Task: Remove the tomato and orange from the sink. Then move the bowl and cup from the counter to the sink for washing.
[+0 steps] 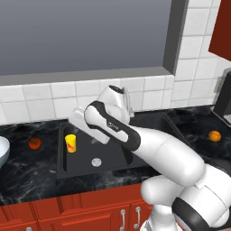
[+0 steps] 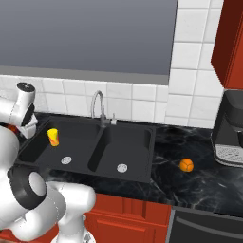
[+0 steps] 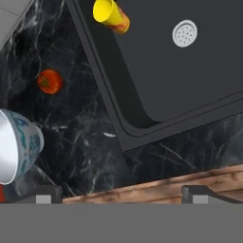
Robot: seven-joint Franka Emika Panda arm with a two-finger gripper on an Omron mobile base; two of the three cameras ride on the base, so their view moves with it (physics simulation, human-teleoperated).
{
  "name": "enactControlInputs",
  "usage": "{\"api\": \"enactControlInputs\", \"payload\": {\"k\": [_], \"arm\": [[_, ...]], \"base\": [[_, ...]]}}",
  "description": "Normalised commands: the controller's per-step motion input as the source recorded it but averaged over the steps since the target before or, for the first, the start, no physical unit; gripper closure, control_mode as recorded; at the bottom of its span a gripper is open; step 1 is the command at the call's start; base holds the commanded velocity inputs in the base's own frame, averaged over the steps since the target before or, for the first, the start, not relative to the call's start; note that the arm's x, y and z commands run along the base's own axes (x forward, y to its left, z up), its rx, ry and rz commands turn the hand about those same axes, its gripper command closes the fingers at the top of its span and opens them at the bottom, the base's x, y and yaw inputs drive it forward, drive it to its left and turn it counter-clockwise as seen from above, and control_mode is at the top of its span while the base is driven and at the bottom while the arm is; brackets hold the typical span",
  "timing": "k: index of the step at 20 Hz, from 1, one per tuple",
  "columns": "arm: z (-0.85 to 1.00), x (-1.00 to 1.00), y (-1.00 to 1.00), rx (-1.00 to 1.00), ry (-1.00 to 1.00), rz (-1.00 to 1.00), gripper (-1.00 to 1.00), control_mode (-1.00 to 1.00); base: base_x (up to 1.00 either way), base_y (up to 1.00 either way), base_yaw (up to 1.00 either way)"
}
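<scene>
The yellow cup (image 1: 71, 143) (image 2: 53, 137) (image 3: 111, 15) stands in the left basin of the black sink (image 1: 85, 155) (image 2: 133, 142) (image 3: 190, 80). The tomato (image 1: 34, 143) (image 3: 50, 81) lies on the dark counter left of the sink. Beyond it, at the left edge, is the pale bowl (image 1: 2, 151) (image 3: 16, 144). The orange (image 1: 214, 136) (image 2: 186, 164) rests on the counter right of the sink. My gripper (image 3: 122, 195) is open and holds nothing. It hovers above the sink's front left corner, looking down, and the white hand (image 1: 88, 128) hangs over the left basin.
A curved steel faucet (image 2: 98, 107) rises behind the sink's divider. Each basin has a round silver drain (image 3: 184, 33). A dark coffee machine (image 2: 230, 133) stands at the far right of the counter. Red cabinet fronts (image 1: 67, 216) run below the counter's edge.
</scene>
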Motion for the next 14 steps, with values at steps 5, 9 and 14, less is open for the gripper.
{"api": "enactControlInputs", "payload": {"k": [5,9,14], "arm": [[0.00,-0.16,0.21,0.00,-0.15,0.05,-1.00,-1.00],[0.00,-0.10,0.24,0.02,-0.15,0.06,-1.00,-1.00],[0.00,-0.05,0.23,0.06,-0.10,0.05,-1.00,-1.00]], "base": [[0.00,0.00,0.00],[0.00,0.00,0.00],[0.00,0.00,0.00]]}}
